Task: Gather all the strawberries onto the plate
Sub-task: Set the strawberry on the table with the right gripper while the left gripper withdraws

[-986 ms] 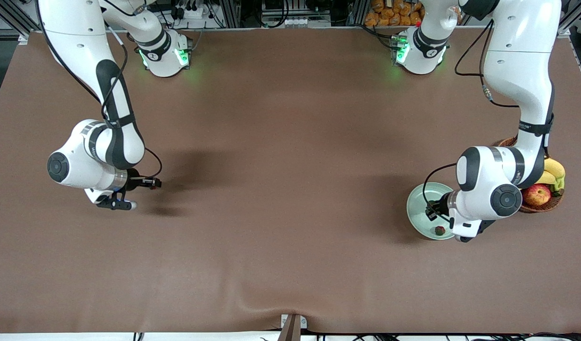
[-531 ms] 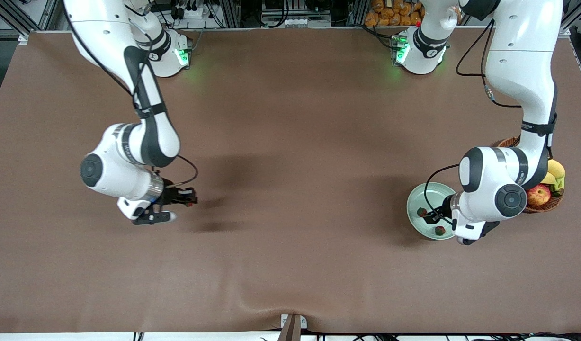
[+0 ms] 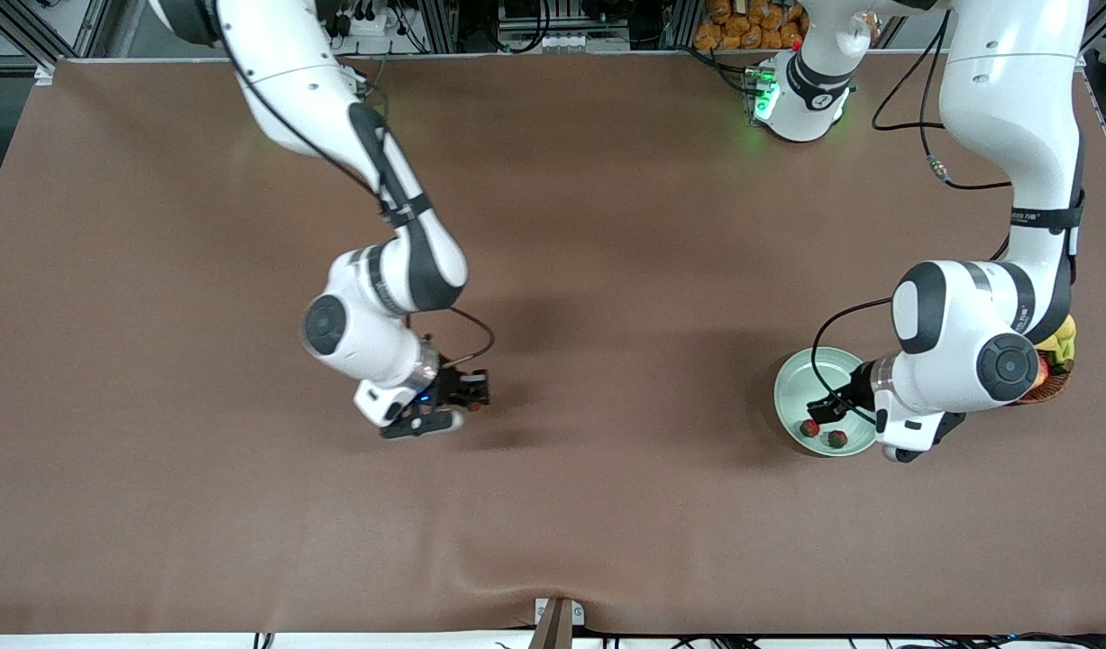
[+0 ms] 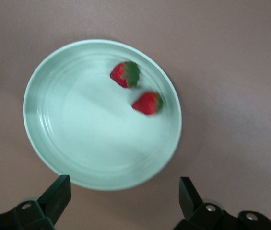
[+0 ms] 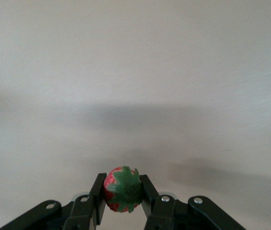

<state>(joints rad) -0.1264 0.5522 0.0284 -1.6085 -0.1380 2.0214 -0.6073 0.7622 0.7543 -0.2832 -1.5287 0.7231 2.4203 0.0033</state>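
While the left end effector [image 4: 121, 201] gapes over the plate [image 3: 791, 383], its arm hides the basket; right end effector [image 5: 122, 191] pinches a strawberry [image 5: 122, 188].

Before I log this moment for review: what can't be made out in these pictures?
- Basket, front view: mostly hidden by the left arm; contents unclear.
- Left gripper, front view: fingers merge with the cable over the plate.
- Third strawberry, right wrist view: sides covered by the right gripper.
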